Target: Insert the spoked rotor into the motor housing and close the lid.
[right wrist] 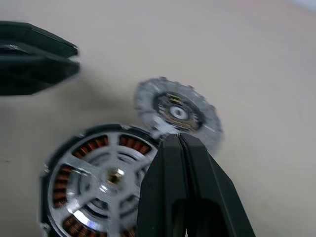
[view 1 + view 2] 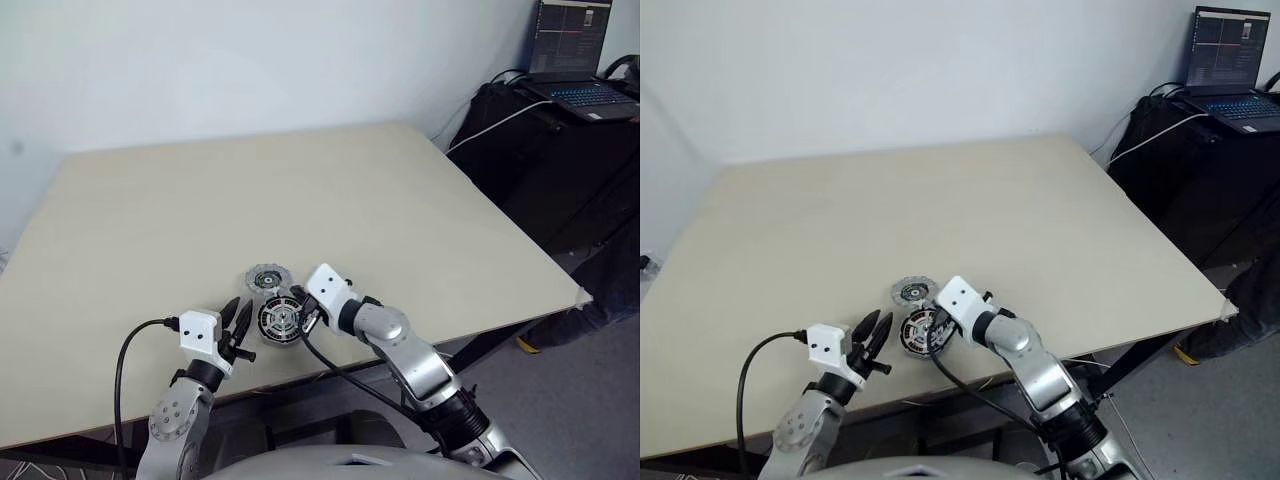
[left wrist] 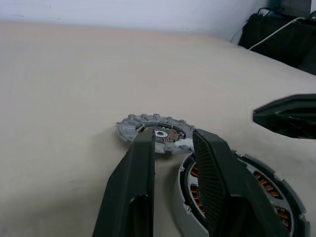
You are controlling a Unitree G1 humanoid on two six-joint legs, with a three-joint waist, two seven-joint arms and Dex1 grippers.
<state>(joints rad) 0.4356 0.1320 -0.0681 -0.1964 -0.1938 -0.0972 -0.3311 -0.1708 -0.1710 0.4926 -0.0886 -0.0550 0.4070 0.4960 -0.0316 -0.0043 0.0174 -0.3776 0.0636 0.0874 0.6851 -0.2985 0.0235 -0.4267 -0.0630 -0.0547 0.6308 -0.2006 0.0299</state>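
While my right gripper [image 1: 180,148] is keeping its two black fingers pressed flat together, pinching nothing, it is hovering at the far right edge of the motor housing [image 1: 98,182]. My left gripper [image 3: 173,153] is waiting just beside the housing with its fingers slightly parted and nothing between them.

Silver spokes and a hub are already sitting inside the ring of copper windings, so I am judging the spoked rotor [image 2: 279,319] seated and the lid step to be in hand. The lid [image 2: 266,278] is lying flat on the table [image 2: 300,200], touching or nearly touching the housing's far rim, dark centre facing up, notched edge showing all round.

Next I am needing to spread one pair of fingers, get under that thin disc, and bring it squarely over the housing.
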